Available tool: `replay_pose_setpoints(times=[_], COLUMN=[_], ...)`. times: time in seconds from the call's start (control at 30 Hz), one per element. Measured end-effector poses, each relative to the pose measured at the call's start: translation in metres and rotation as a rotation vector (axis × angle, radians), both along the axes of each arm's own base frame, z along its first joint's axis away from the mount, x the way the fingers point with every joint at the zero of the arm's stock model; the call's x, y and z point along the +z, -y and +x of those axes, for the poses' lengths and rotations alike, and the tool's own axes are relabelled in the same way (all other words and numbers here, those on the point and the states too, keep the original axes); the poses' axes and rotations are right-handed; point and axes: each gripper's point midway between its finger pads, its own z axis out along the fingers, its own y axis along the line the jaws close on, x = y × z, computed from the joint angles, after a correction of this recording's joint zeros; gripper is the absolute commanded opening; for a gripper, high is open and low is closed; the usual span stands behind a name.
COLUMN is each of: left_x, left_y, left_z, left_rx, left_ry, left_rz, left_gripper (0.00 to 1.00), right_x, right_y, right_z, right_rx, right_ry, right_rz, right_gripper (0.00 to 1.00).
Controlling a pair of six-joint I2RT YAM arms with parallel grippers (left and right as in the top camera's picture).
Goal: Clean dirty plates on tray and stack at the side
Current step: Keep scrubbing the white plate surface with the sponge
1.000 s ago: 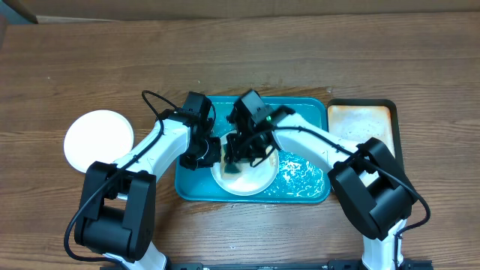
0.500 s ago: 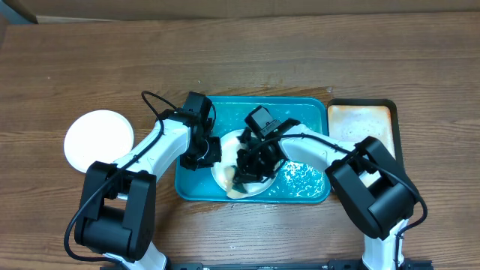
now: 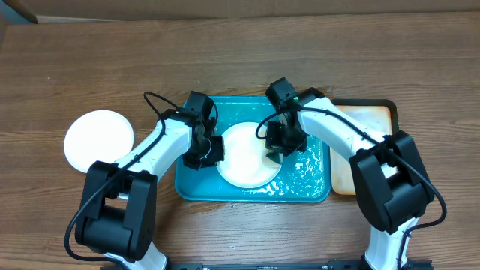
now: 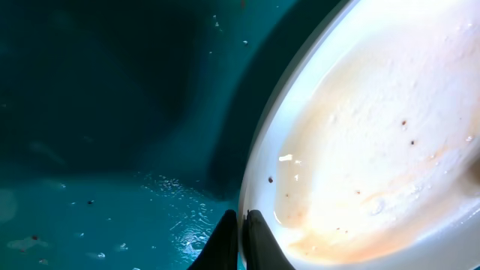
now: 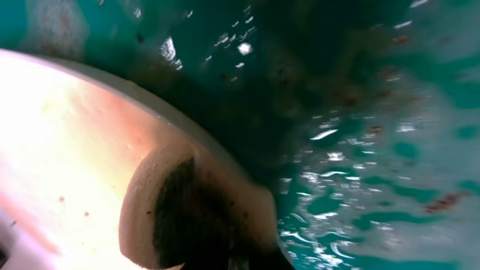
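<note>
A white plate [image 3: 244, 157] with small dark specks lies on the wet teal tray [image 3: 307, 184]. My left gripper [image 3: 212, 150] is shut on the plate's left rim; the left wrist view shows the fingers [image 4: 244, 229] pinching the rim of the plate [image 4: 360, 135] over the tray [image 4: 112, 112]. My right gripper [image 3: 280, 144] is shut on a brownish sponge [image 5: 176, 206] with a dark scrub face, pressed at the right edge of the plate [image 5: 60, 127]. A second white plate [image 3: 98, 139] lies on the table at the left. A third plate is out of view.
A smaller black-rimmed tray [image 3: 367, 120] with an orange-stained cream inside sits right of the teal tray, partly under my right arm. Foamy water covers the teal tray's right part [image 5: 360, 127]. The wooden table surrounds everything.
My right gripper with the sponge has moved from the plate's lower middle up and right to its right edge. The plate now shows almost fully. The left gripper has stayed on the rim.
</note>
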Motion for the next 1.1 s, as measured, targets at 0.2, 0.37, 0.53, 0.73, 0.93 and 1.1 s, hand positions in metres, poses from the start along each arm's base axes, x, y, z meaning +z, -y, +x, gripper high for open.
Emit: replay_pose_setpoints(times=[0.2, 0.37, 0.53, 0.73, 0.93, 1.1], left_x=[0.002, 0.001, 0.0, -0.001, -0.001, -0.001], left_y=[0.004, -0.003, -0.009, -0.01, -0.01, -0.015], left_z=[0.0, -0.004, -0.004, -0.002, 0.001, 0.005], left_rx=[-0.001, 0.004, 0.009, 0.009, 0.01, 0.023], left_ry=[-0.005, -0.022, -0.02, -0.011, 0.002, 0.012], left_rz=[-0.025, 0.006, 0.035, 0.041, 0.045, 0.057], left_gripper=[0.04, 0.04, 0.04, 0.04, 0.04, 0.04], right_x=[0.008, 0.03, 0.057, 0.063, 0.065, 0.042], right_y=[0.008, 0.023, 0.021, -0.046, -0.134, -0.153], right_z=[0.003, 0.027, 0.06, 0.051, -0.004, -0.041], right_rx=[0.006, -0.006, 0.017, 0.242, 0.497, 0.546], right_ry=[0.029, 0.116, 0.219, 0.22, 0.185, 0.118], right_rz=[-0.103, -0.219, -0.201, 0.091, 0.374, 0.437], right_gripper=[0.04, 0.04, 0.04, 0.04, 0.04, 0.04])
